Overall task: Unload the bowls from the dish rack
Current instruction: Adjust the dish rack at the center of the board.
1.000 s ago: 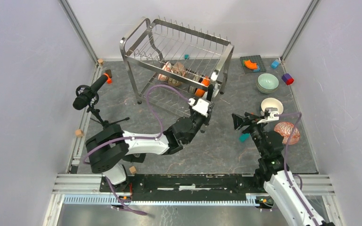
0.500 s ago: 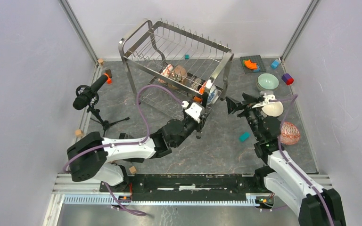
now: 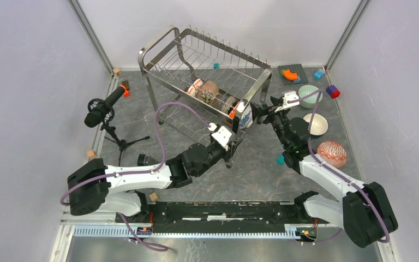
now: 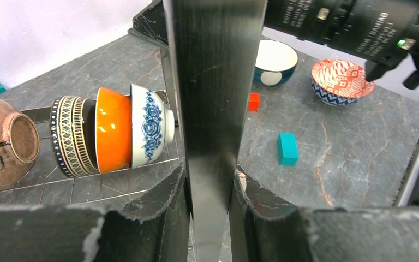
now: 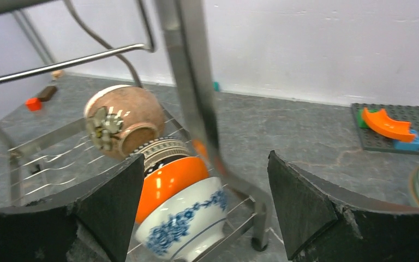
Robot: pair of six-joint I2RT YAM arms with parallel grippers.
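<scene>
Now | left fingers (image 4: 166,207) clenched on dish rack (image 4: 213,82) leg | right fingers (image 5: 112,204) released, facing blue-and-white bowl (image 5: 183,226).

The dish rack (image 4: 213,82) is shiny silver steel. In it are a mottled brown-pink bowl (image 5: 123,117) with a pale leaf motif, a black-and-cream bowl (image 4: 71,136) banded with diamonds and zigzags, a plain orange bowl (image 4: 113,130) and a white bowl (image 4: 150,124) with blue flowers. On the dark grey veined table (image 3: 262,164) are a pale green bowl (image 3: 309,94), a dark blue bowl (image 4: 274,61) that is white inside, and a red-and-white lattice bowl (image 4: 342,81) with blue zigzags outside. A small block (image 4: 287,148) is teal.
</scene>
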